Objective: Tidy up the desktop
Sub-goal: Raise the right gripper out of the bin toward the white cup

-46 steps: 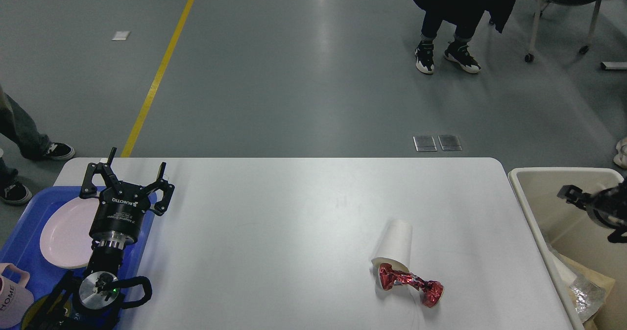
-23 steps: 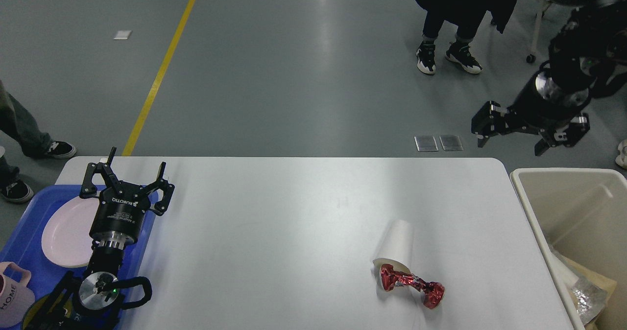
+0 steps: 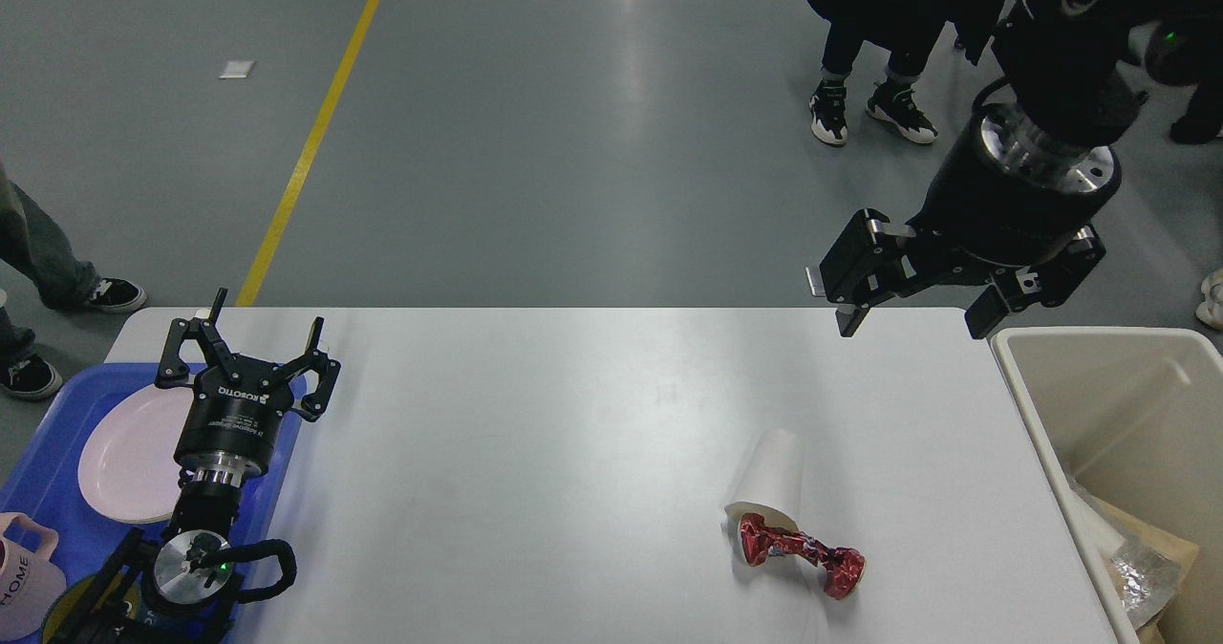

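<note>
The desktop (image 3: 535,453) fills the lower middle of the view, white w/ rounded corners, mostly bare. On its right half a white paper cup (image 3: 772,477) lies on its side, mouth toward the near edge, and a crumpled red foil wrapper (image 3: 801,553) sits right at that mouth, one end looking tucked into the cup, the other end trailing off to the right on the tabletop. Left gripper (image 3: 246,334) sits at the far-left part of the table, over the edge of a blue tray (image 3: 43,472); its jaws are spread apart w/ nothing between them, fingers pointing away toward the far edge. On the tray there's a pale pink plate (image 3: 124,453), partly hidden behind the arm, and a pink mug (image 3: 21,577) w/ "HOME" printed on it at the bottom-left corner. Right gripper (image 3: 912,305) comes in from the top right, up above the table's far-right corner, fingers pointing down; jaws are released, wide apart, empty, well away from the cup and wrapper. Just right of the table stands a beige bin (image 3: 1080,338), touching or nearly touching the table edge, w/ some crumpled paper and silvery stuff in its near corner. Beyond the table: grey floor, a yellow line (image 3: 315,133), and a person's legs in black-and-white sneakers (image 3: 869,114)
</note>
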